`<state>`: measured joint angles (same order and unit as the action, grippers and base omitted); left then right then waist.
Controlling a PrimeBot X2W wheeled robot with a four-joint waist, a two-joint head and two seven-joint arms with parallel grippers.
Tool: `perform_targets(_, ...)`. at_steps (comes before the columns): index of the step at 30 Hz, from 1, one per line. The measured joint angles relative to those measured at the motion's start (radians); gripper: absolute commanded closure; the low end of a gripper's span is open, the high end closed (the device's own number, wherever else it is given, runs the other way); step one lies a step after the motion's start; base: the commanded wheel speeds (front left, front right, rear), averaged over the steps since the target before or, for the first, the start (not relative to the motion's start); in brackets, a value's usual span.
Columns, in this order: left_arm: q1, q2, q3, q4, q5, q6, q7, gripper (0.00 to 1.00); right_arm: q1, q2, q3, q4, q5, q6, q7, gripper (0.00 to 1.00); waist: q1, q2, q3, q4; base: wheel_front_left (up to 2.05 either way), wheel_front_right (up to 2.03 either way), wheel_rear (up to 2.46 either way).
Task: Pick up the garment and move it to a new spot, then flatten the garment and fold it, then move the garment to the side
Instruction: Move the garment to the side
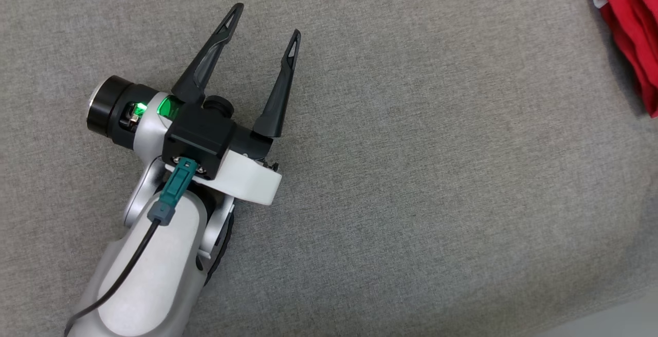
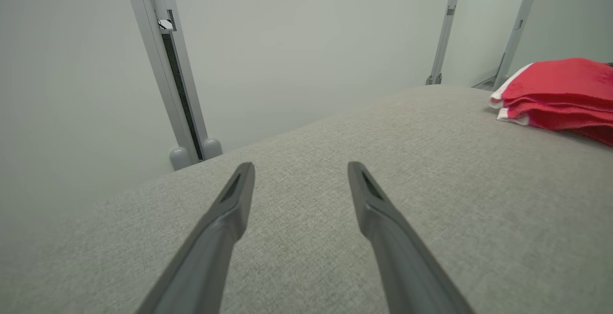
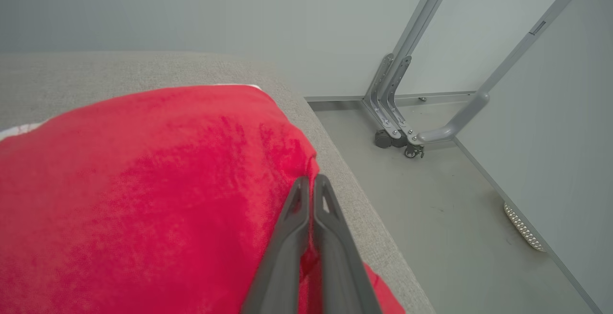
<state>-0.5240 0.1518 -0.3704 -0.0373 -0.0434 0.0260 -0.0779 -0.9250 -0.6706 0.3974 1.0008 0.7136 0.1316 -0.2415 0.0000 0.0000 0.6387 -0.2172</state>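
Note:
The red garment [image 1: 632, 23] lies folded in a stack with a white trim at the far right corner of the grey padded surface [image 1: 411, 172]. In the left wrist view the garment [image 2: 560, 94] sits off to the right, well apart from my left gripper [image 2: 300, 165]. My left gripper [image 1: 268, 18] hovers open over bare grey fabric at the left, with nothing between its fingers. In the right wrist view my right gripper [image 3: 311, 177] is shut, its tips over the garment [image 3: 143, 185] near its right edge. Whether fabric is pinched between them, I cannot tell.
The padded surface's edge [image 3: 354, 199] drops to a pale floor [image 3: 440, 199] just right of the garment. A metal frame foot with a caster [image 3: 397, 132] stands by the wall. A grey upright post [image 2: 182, 89] rises behind the surface's far edge.

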Motion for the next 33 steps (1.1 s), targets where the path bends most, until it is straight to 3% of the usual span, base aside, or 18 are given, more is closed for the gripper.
perform_targets(1, -0.005, 0.001, -0.002, -0.002, 0.001, -0.002, 0.004, 0.00, -0.010, 0.002, -0.001, 0.012, 0.000, 0.000, -0.005, 0.57, 0.0000, 0.0000, 0.011, 0.003, 0.00, 0.00, 0.00)
perform_targets(2, -0.009, 0.002, -0.003, -0.002, 0.002, -0.002, 0.006, 0.00, -0.020, 0.004, -0.003, 0.027, 0.003, 0.000, -0.005, 0.00, 0.0000, 0.0000, 0.021, 0.005, 0.00, 0.00, 0.00)
perform_targets(7, -0.021, 0.002, -0.007, 0.002, 0.006, -0.001, 0.003, 0.00, -0.043, 0.036, -0.034, 0.094, 0.013, 0.000, -0.015, 0.00, 0.0000, 0.0000, 0.048, 0.003, 0.00, 0.00, 0.00)
perform_targets(11, -0.018, 0.001, -0.005, 0.031, -0.010, 0.001, -0.007, 0.00, -0.004, 0.066, -0.092, 0.062, 0.036, 0.000, -0.018, 0.00, 0.0000, 0.0000, 0.027, -0.008, 0.00, 0.00, 0.00)
perform_targets(21, 0.068, 0.005, 0.017, 0.094, -0.059, 0.021, -0.044, 0.00, 0.290, 0.190, -0.311, -0.246, -0.073, 0.000, -0.019, 0.00, 0.0000, 0.0001, -0.101, -0.033, 0.00, 0.00, 0.00)
perform_targets(28, 0.165, 0.002, 0.049, 0.125, -0.108, 0.056, -0.074, 0.00, 0.481, 0.307, -0.355, -0.457, -0.180, 0.000, -0.019, 0.00, 0.0000, 0.0001, -0.211, -0.022, 0.00, 0.00, 0.00)
perform_targets(33, 0.224, 0.000, 0.082, 0.135, -0.146, 0.079, -0.099, 0.00, 0.582, 0.362, -0.351, -0.582, -0.241, 0.000, -0.018, 0.00, 0.0000, 0.0000, -0.273, 0.023, 0.00, 0.00, 0.00)
